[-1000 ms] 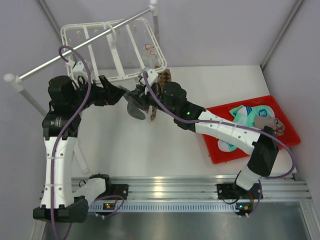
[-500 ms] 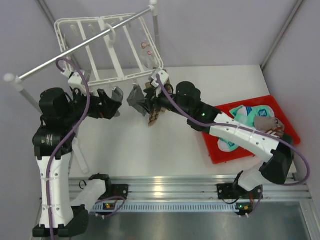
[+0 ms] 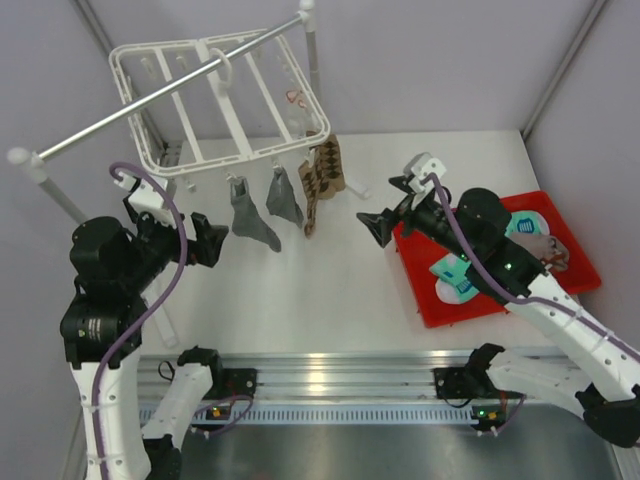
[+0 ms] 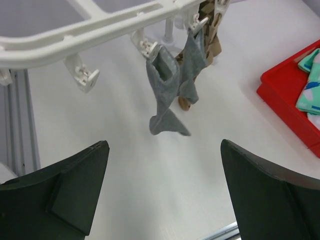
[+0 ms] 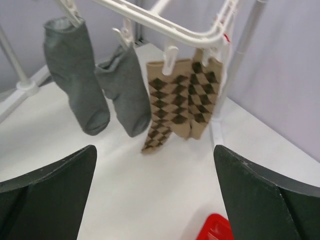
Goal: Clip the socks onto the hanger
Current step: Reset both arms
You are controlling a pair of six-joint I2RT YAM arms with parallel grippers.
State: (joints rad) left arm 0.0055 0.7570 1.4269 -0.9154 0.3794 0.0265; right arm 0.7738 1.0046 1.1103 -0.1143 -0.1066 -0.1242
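while hooked on the grey rail (image 3: 90,125), hanging tilted above the back left of the bench (image 3: 300,300): white hanger (image 3: 220,100). clipped along its near bar, side by side: two grey socks (image 3: 250,222), then, at the right corner, a pair of brown-and-tan checkered socks (image 3: 322,178), all dangling toe down. one more clip (image 4: 84,76) dangling just left of the grey socks. left end effector (image 3: 205,240) low and to the left of the grey socks, near them but not touching, fingers spread wide, released, gripping nothing. right end effector (image 3: 378,226) to the right of the checkered socks, well apart from them, at the left edge of a red tray (image 3: 435,315), likewise spread wide and empty. lying loose in that tray, at the right of the bench: teal-and-white socks (image 3: 455,278), with a brownish cloth (image 3: 540,248) beside them near the far right corner. from both wrist views, hung socks straight ahead between the dark fingers.
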